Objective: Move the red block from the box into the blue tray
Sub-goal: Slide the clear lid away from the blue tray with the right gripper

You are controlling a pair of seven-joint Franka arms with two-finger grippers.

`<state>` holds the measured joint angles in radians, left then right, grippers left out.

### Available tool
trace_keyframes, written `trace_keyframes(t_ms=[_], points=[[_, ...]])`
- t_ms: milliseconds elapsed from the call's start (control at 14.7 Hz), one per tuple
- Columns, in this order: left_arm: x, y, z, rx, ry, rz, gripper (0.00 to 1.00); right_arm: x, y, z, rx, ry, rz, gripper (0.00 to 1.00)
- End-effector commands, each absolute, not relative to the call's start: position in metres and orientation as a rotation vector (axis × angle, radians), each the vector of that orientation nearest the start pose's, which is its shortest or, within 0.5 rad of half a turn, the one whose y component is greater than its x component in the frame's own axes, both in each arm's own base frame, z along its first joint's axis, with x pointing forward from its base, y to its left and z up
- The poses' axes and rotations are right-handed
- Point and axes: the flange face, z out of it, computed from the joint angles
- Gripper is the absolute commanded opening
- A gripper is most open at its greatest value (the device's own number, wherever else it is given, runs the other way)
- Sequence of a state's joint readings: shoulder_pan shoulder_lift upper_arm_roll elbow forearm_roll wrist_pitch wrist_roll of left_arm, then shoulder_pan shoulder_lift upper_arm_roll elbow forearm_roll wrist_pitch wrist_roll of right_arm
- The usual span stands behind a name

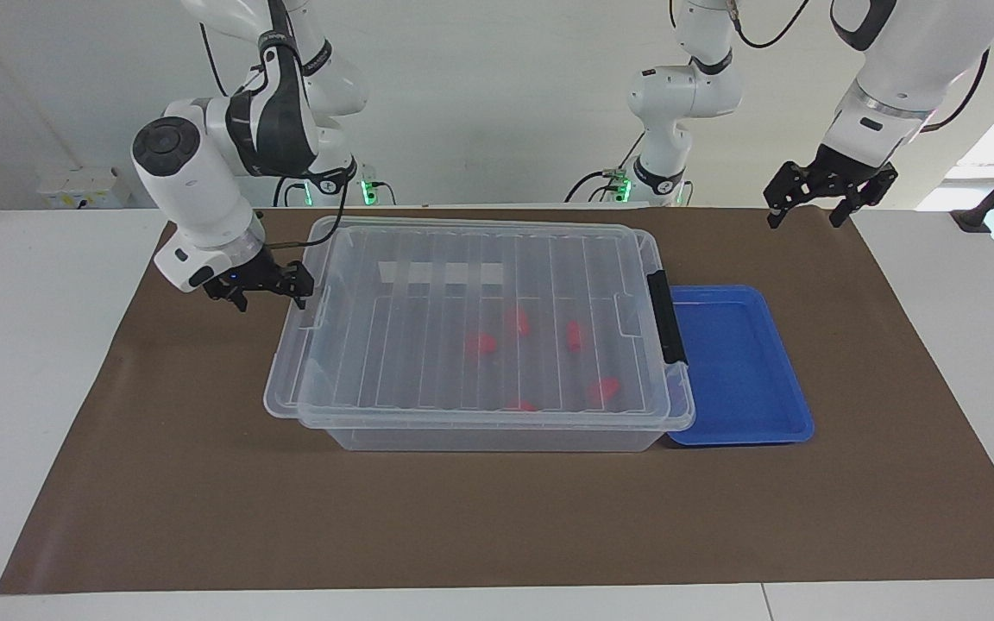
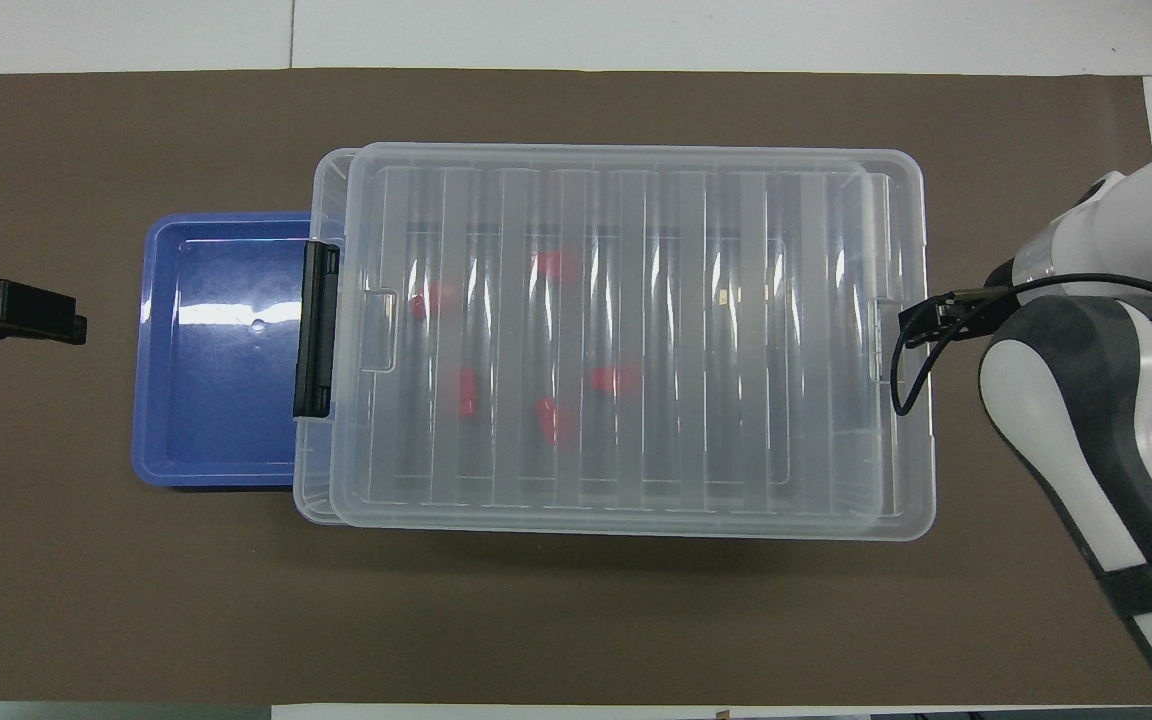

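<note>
Box [image 1: 480,332]: we see its lid [image 2: 626,340] on, red pieces inside.
Blue tray [image 1: 743,366]: beside the box.
Right gripper [image 1: 260,285]: at the box's end, spread.
Left gripper [image 1: 829,194]: waits raised, spread.

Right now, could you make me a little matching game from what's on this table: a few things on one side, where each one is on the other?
Things:
1. blue tray
2. red pieces
3. right gripper
4. left gripper

Places:
A. inside the box, under its lid
B. at the box's unlatched end
C. beside the box's black latch
D. raised above the brown mat, toward the left arm's end

Pairs: 1-C, 2-A, 3-B, 4-D
</note>
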<state>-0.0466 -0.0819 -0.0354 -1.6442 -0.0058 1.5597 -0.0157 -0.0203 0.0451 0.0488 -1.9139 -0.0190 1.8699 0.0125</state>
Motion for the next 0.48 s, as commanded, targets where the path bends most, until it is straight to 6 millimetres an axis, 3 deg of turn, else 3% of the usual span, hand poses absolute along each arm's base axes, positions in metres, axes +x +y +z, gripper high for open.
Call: trace_keyframes(t_ms=[0, 407], points=[[0.517, -0.049, 0.633, -3.128, 0.137, -0.03, 1.0, 0.555, -0.01, 0.463, -3.175, -0.094, 0.129, 1.0], [0.518, -0.055, 0.634, -3.129, 0.139, -0.068, 1.0, 0.556, -0.045, 0.465, -3.177, -0.163, 0.116, 1.0]])
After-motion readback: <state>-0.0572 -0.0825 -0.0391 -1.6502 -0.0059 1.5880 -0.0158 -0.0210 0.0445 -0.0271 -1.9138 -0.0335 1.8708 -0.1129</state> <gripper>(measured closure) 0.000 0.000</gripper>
